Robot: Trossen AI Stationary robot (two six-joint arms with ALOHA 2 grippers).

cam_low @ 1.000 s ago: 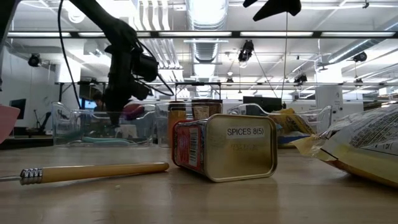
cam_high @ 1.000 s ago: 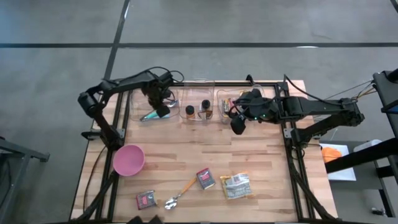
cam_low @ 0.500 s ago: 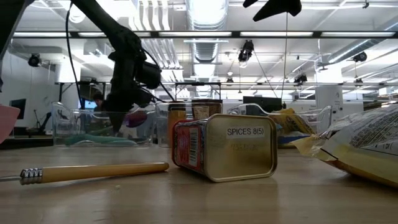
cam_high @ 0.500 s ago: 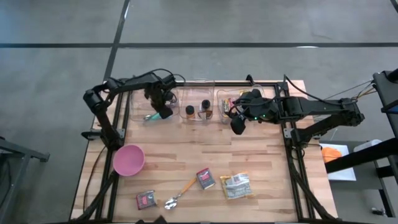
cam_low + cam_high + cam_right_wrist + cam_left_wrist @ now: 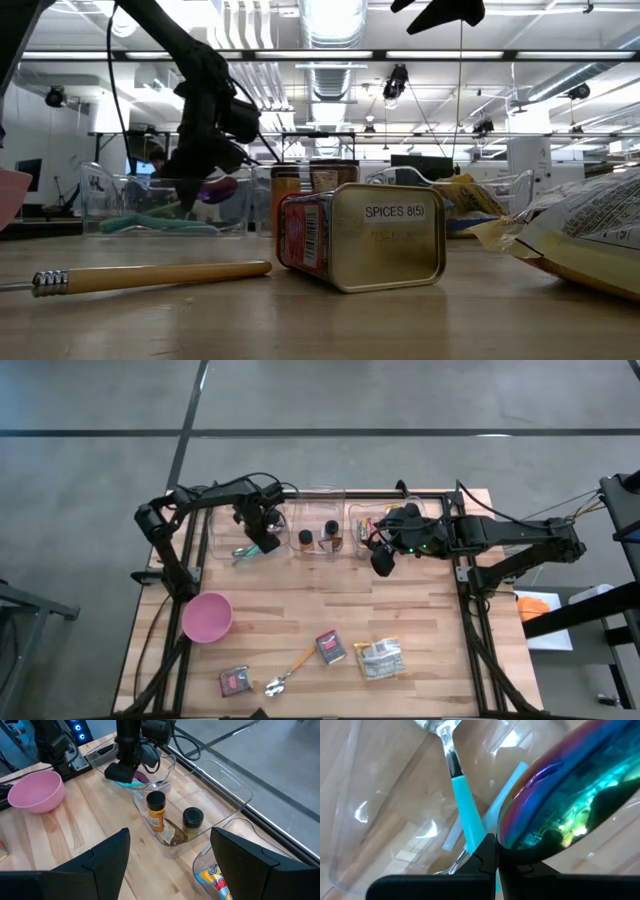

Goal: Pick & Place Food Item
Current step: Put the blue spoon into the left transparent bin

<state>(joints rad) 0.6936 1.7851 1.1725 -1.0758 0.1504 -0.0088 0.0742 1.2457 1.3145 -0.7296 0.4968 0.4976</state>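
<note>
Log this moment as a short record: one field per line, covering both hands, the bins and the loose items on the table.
left hand: shut on iridescent spoon, over the left clear bin
right hand: open, empty, hanging in front of the right bin
left bin contents: teal-handled utensils
middle bin: two spice jars
pink bowl: near left of table
near edge: spice tin, wooden-handled spoon, snack bag, small dark packet

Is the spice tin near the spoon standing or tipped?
Tipped: the spice tin lies on its side on the table, label facing sideways.
</note>
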